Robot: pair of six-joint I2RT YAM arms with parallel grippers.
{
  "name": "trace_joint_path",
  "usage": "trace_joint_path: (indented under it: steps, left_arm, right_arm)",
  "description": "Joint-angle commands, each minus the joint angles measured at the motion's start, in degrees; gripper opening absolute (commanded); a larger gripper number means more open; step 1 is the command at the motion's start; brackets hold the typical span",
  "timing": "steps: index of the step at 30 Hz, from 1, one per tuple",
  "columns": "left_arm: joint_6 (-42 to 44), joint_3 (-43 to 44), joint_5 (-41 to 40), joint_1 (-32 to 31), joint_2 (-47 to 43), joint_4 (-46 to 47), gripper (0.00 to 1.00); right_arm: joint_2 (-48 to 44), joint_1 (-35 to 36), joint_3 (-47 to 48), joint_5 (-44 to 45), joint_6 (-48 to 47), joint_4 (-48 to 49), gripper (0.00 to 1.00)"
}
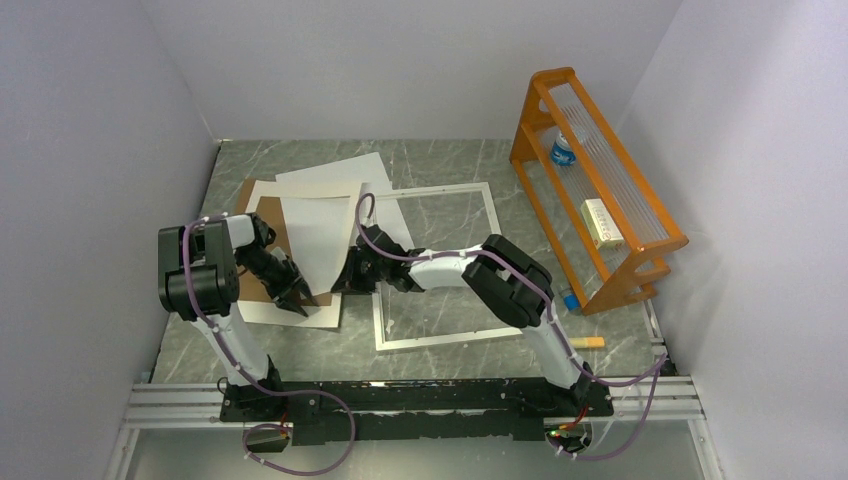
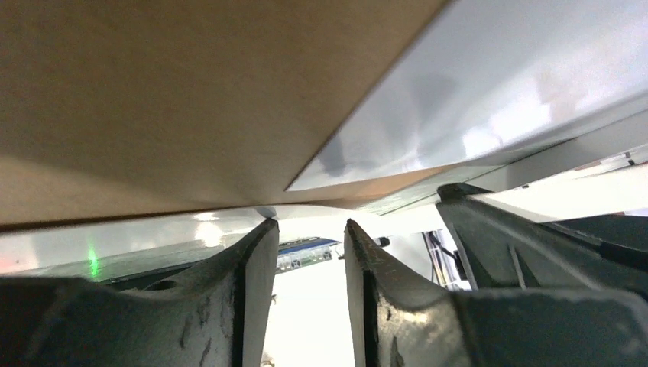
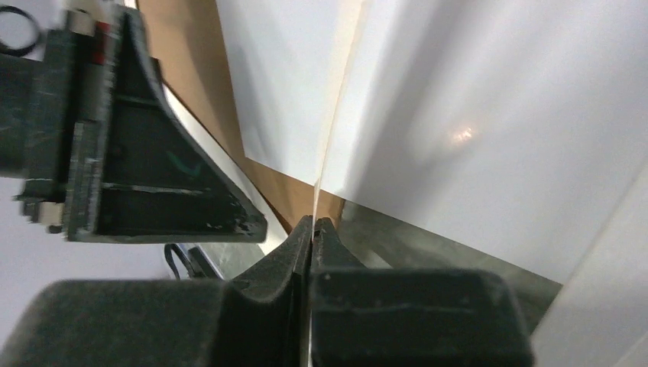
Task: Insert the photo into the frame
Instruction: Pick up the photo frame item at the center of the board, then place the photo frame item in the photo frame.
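The photo lies white side up over a brown backing board, left of the frame. The frame, with its narrow white-silver border, lies flat on the marble table, and the right forearm crosses above it. My right gripper is at the right side strip of the white card mat. In the right wrist view its jaws are shut on the thin edge of the mat. My left gripper hovers at the board's near edge. Its fingers stand apart with nothing between them, above the board and the mat's near strip.
A white card mat lies on top of the board and the photo, which sticks out behind it. An orange rack holding a bottle and a box stands along the right wall. A small stick lies near the rack's front.
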Motion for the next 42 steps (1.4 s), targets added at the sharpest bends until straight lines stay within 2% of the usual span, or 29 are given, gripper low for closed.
trace_joint_path:
  steps: [1, 5, 10, 16, 20, 24, 30, 36, 42]
  left_arm:
    - [-1.8, 4.3, -3.9, -0.9, -8.1, -0.9, 0.48]
    - [-1.4, 10.9, -4.5, -0.9, -14.6, -5.8, 0.62]
    - [-0.9, 14.5, -2.0, -0.9, -20.3, -8.0, 0.72]
    - [0.8, 15.0, 0.4, -0.9, -21.9, -6.8, 0.74]
    - [0.9, 12.8, 2.2, -0.9, -20.8, -3.8, 0.74]
    - [0.6, 9.5, 4.2, -1.3, -19.6, -0.6, 0.72]
    - [1.0, 7.8, 4.7, -1.8, -18.0, 2.1, 0.73]
    - [2.3, 8.3, 4.5, -2.0, -14.5, 3.3, 0.72]
    - [2.7, 7.9, 4.6, -2.2, -12.0, 4.7, 0.71]
  right_arm:
    - [-5.0, -0.5, 4.7, 0.8, -5.4, -8.3, 0.0]
    - [-9.1, -2.5, 7.8, -3.9, -11.2, -20.5, 0.0]
    - [-18.3, -6.7, 5.8, -7.5, -20.7, -35.2, 0.0]
    - [-31.5, -16.7, -2.6, -12.0, -31.2, -49.5, 0.0]
    - [-38.3, -23.0, -6.5, -8.3, -40.8, -61.4, 0.0]
    - [-40.8, -27.7, -10.3, -6.1, -45.1, -67.3, 0.0]
    - [-39.9, -30.1, -11.8, -1.6, -50.2, -71.5, 0.0]
    - [-38.5, -33.6, -9.5, 6.5, -48.1, -72.4, 0.0]
    - [-38.4, -38.8, -9.0, 9.7, -48.5, -73.7, 0.0]
